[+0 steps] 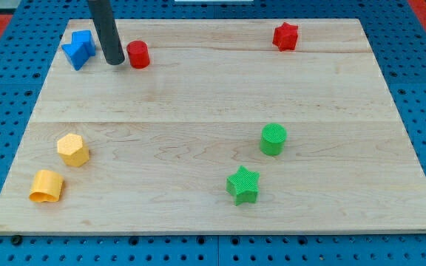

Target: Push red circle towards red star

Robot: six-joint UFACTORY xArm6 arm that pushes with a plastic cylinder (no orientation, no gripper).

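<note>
One red circle [137,54] sits near the counter's [198,103] top left, my tip [115,62] just left of it, holding nothing, so I should push straight right toward the red star [285,35].

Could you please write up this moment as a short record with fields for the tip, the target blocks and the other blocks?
tip: my tip sits between the blue block and the red circle, just left of the circle in the view
red circle: near the view's top left
red star: view's top right, far from the circle
green circle: right of centre
green star: below it
yellow blocks: two at lower left
</note>
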